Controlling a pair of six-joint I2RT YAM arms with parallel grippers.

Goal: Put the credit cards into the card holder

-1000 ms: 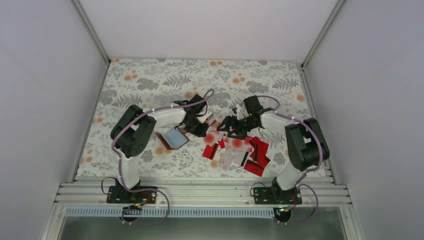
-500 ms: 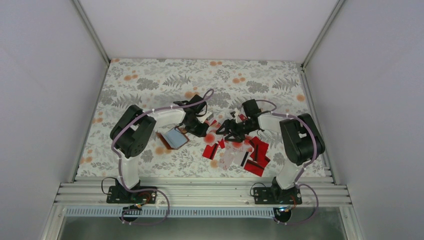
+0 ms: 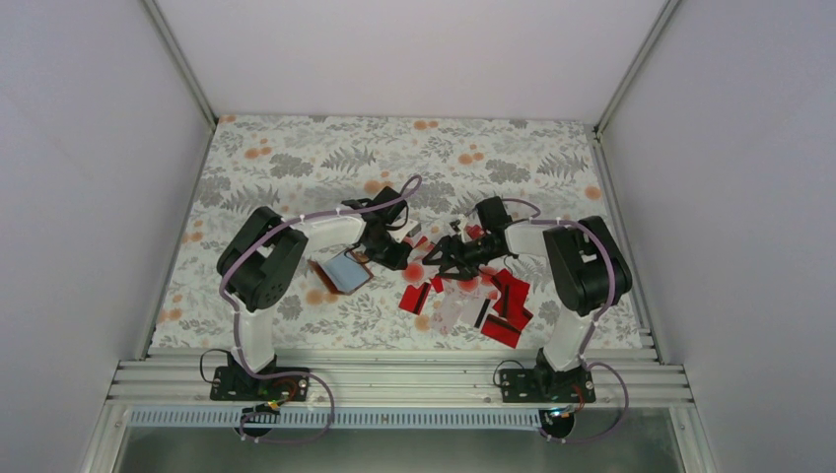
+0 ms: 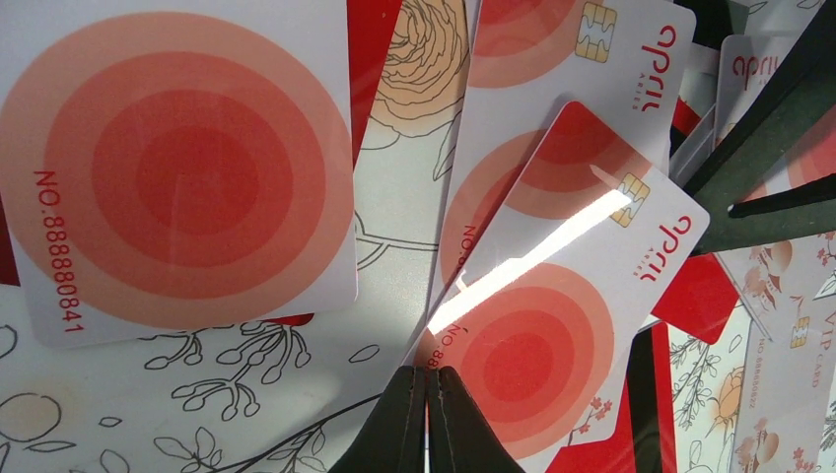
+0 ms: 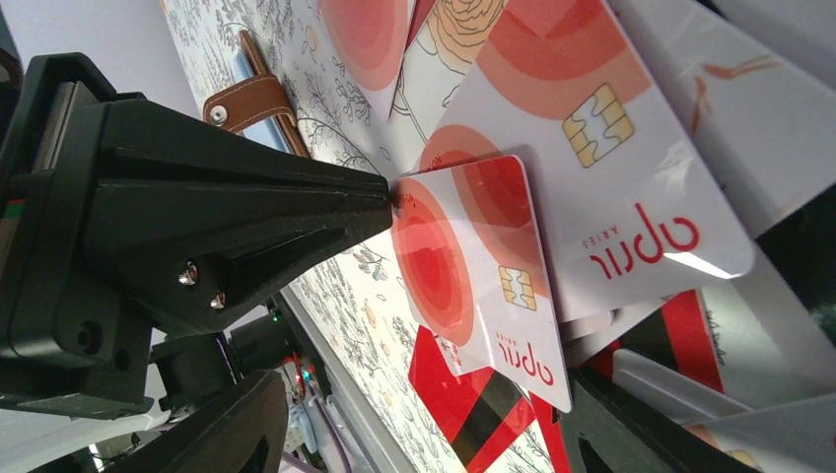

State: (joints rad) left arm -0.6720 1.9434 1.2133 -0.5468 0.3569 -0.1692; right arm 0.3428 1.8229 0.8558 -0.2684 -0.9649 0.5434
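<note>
from above: my left claw (image 3: 404, 258) and my right claw (image 3: 441, 264) meet nearly tip to tip over the left side of the heap of credit cards (image 3: 498, 301), red ones and white ones, on the floral table (image 3: 286, 163). the card holder (image 3: 340, 272) lies open just left of the heap, pale pockets up.

left wrist: my left claw is pinched tight on the corner of a white card (image 4: 562, 296) with red rings and a chip, which overlaps others.

right wrist: my right claw stands wide, fingers either side of that white card, gripping nothing. the card holder's brown strap shows beyond my left claw.
</note>
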